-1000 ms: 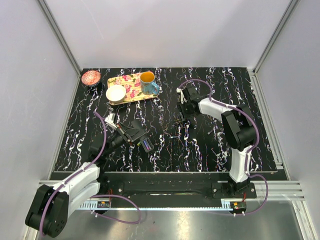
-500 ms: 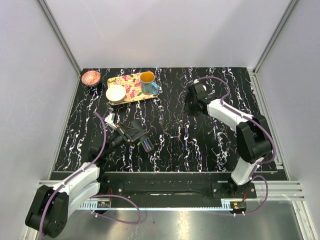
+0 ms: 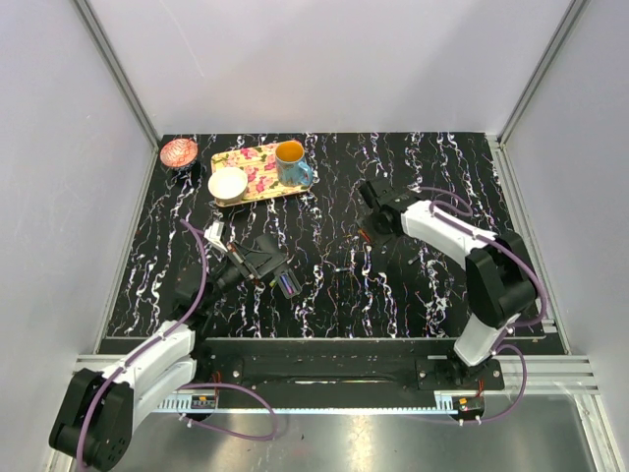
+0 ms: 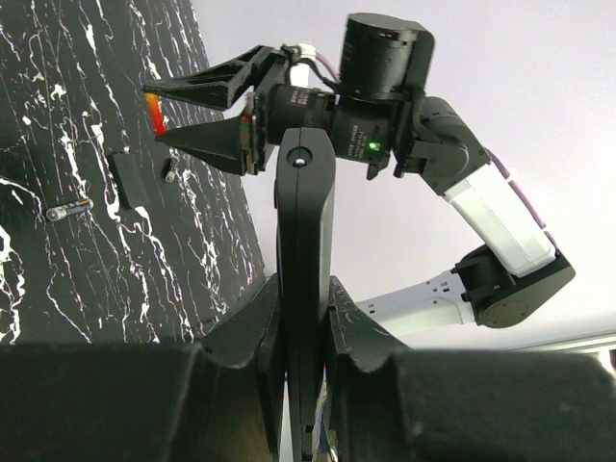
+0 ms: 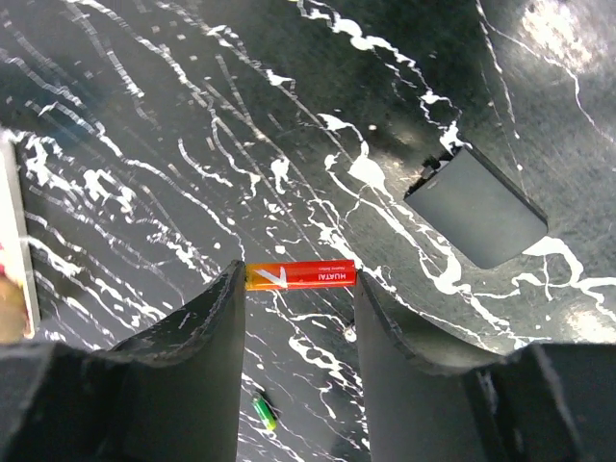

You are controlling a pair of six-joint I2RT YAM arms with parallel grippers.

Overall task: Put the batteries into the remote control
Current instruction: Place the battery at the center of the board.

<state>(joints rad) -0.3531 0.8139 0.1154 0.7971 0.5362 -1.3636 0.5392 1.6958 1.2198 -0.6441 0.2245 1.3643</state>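
Ben: What shows from up top?

Mia: A black table with white marble streaks [image 3: 413, 295]. The left gripper [image 3: 257, 264] is at the near left, and it holds the small flat black plastic remote control [image 3: 273, 256]. Some blue-purple shows in the near end of the remote, in its open battery compartment. At the far left sits a yellow flowery tray [image 3: 257, 162] with a white bowl [image 3: 227, 183] and a blue mug [image 3: 292, 163] on it. A round red bowl [image 3: 179, 151] stands left of the tray. The right gripper [image 3: 370, 232] hangs a bit right of the middle, well apart from the remote.

Ben: And the left wrist view?

Mia: The remote shows edge-on, squeezed tight between the two left fingers [image 4: 245, 342]. Past it, the right gripper pinches a slim red-orange battery [image 4: 154, 109]. A small flat black rectangle [image 4: 125, 179] lies on the table.

Ben: And the right wrist view?

Mia: The right jaws stand about half open, and the red-orange battery sits crosswise between them, one end on each finger, up above the table. The flat black rectangle lies off to the right. A tiny green stick [image 5: 262, 412] lies on the table too — too small to tell what it is.
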